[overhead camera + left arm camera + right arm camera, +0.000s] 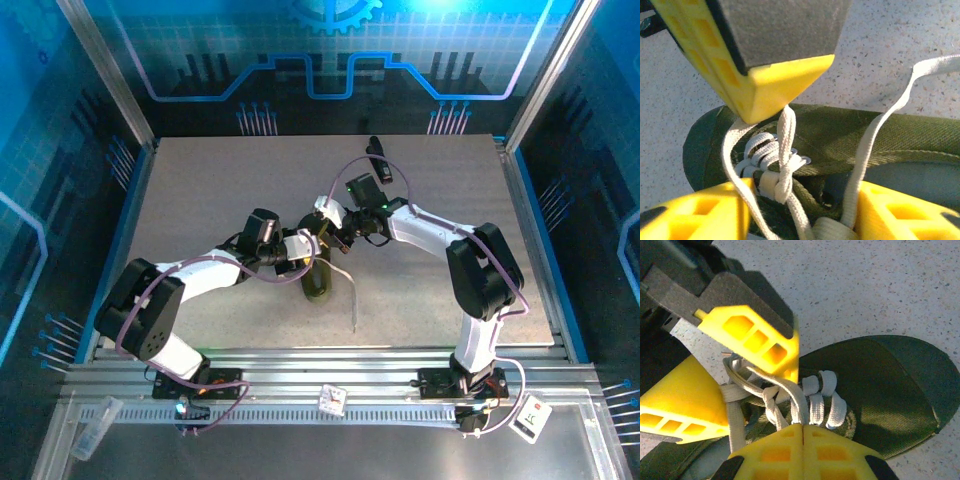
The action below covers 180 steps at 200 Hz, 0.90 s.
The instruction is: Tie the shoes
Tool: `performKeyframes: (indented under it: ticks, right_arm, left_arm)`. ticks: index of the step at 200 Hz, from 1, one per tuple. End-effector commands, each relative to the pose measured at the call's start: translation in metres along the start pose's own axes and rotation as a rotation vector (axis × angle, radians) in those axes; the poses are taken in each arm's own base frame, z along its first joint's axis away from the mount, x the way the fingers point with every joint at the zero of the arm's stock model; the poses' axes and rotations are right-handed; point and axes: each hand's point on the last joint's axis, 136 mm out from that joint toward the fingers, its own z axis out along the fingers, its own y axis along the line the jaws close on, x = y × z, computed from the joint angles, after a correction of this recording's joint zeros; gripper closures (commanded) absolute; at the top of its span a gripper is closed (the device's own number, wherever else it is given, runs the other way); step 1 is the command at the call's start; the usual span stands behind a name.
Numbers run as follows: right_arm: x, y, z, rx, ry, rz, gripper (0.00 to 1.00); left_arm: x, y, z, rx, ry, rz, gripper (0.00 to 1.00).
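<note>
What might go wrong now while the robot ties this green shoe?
1. The right tool is shut on a lace. A hard pull might drag the small shoe across the table instead of tightening anything.
2. The left tool is open around several strands, so it may pinch the wrong one.
3. The loose lace end trails on the table and might snag under an arm.
</note>
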Motion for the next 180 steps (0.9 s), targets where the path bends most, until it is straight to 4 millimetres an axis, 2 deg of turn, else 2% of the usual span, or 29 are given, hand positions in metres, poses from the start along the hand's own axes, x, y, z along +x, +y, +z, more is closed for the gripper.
performKeyframes:
  ticks: [1,15,39,76,109,180]
  right_arm:
    - [0.007,0.001,0.004,-0.027,-0.003,0.001,0.97]
    - [0.006,0.002,0.003,-0.027,-0.010,-0.006,0.97]
    - [0.004,0.003,0.001,-0.026,-0.018,-0.019,0.97]
    - [0.005,0.006,0.001,-0.041,-0.020,-0.029,0.97]
    - [0.004,0.008,0.000,-0.046,-0.026,-0.032,0.97]
    - [0.003,0.009,-0.002,-0.039,-0.039,-0.044,0.97]
  left_arm:
    - [-0.013,0.003,-0.003,-0.005,-0.041,-0.006,0.55]
    - [-0.016,0.003,-0.004,0.005,-0.053,-0.021,0.60]
    - [-0.022,0.005,-0.007,0.008,-0.077,-0.057,0.62]
    - [-0.025,0.015,-0.012,-0.004,-0.099,-0.119,0.55]
    - [-0.026,0.020,-0.011,-0.003,-0.095,-0.147,0.54]
    - [-0.028,0.026,-0.012,0.011,-0.108,-0.196,0.66]
